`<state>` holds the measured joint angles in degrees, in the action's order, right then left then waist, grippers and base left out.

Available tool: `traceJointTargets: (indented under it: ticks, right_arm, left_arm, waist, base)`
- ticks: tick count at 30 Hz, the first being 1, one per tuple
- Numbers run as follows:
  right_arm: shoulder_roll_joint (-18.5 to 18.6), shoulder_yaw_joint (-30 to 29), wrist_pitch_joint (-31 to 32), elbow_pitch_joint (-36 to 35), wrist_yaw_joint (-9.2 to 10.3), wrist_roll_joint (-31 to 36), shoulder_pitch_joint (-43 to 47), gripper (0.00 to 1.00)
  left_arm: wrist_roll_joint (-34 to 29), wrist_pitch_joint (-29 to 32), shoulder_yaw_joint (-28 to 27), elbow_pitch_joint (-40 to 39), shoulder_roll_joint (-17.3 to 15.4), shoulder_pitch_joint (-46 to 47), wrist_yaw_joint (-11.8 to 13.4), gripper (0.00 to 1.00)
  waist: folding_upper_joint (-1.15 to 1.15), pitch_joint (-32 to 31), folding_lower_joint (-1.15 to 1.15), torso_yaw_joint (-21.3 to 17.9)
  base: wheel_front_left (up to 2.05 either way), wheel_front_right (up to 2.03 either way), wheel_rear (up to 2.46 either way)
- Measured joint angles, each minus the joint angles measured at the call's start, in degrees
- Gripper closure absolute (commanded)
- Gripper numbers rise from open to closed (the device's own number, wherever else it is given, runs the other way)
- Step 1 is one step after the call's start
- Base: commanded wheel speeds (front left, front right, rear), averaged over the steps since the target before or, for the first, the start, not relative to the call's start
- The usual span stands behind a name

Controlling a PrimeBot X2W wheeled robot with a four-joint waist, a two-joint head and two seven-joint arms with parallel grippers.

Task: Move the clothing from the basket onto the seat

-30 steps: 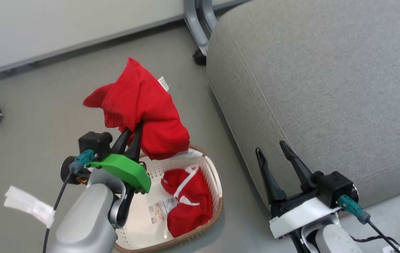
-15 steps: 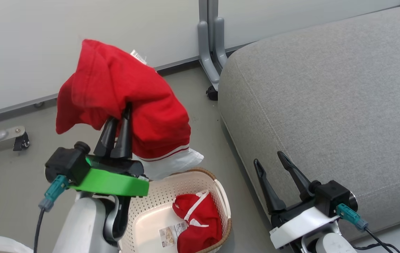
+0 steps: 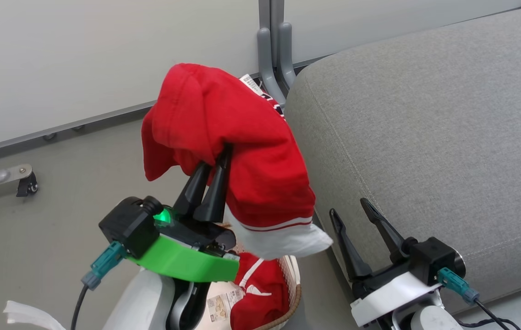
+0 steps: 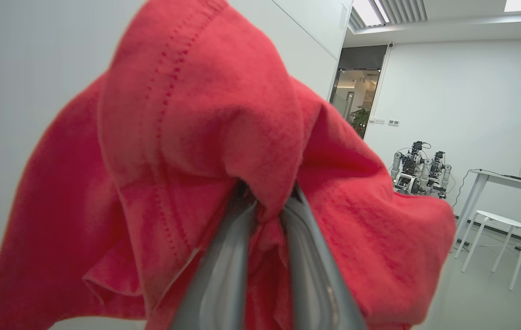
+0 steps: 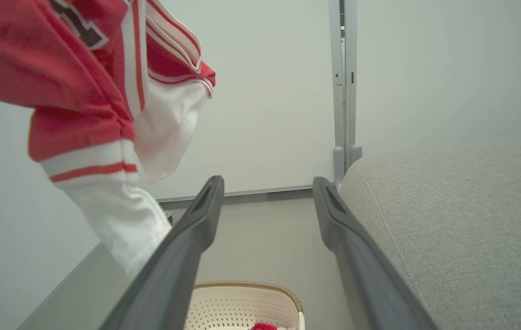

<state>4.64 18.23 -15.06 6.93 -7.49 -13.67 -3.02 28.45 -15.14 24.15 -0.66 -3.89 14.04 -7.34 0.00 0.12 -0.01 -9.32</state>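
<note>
Starting at our left, the left pincer [image 3: 222, 155] is pressed together on a fold of the held garment [image 3: 242, 137]. The cloth drapes over both fingers and hangs below them, its white hem lowest. Beneath that pincer and a little to its right, the basket [image 3: 294, 280] sits on the floor with the second garment [image 3: 260, 298] inside it. Further right, the right pincer [image 3: 349, 207] stands spread wide and carries nothing, its fingers pointing up beside the near edge of the seat [image 3: 425, 128].

The coming move turns on one relation. The seat lies to the right of the left pincer and beyond it, its long side edge running away from us. As far as we can judge, the held garment hangs just beside the seat's left corner and is not yet over the cushion top. The right pincer is nearer the seat, but the left one has the cloth.

The head view has not shifted since half a second ago. In that time the left pincer and its garment have swung rightward, from well left of the seat to its corner. The right pincer looks unchanged.
</note>
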Motion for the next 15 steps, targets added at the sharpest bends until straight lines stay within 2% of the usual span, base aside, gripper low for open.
traceJointTargets:
  ticks: [7, 15]
  right_arm:
    - [0.4, 0.4, 0.0, -0.2, 0.0, 0.0, 0.0, 0.0]
    - [0.3, 0.2, 0.0, -0.2, 0.0, -0.6, 0.0, 0.0]
  left_arm:
    - [1.4, 0.0, 3.2, 0.2, -1.1, 0.0, 0.0, 1.0]
    - [1.9, 0.0, 3.0, 0.2, -1.4, 0.1, 0.0, 1.0]
  waist:
    - [0.0, 0.1, 0.0, -0.2]
    - [0.0, 0.1, 0.0, -0.2]
  base:
    - [0.0, 0.0, 0.0]
    - [0.0, 0.0, 0.0]
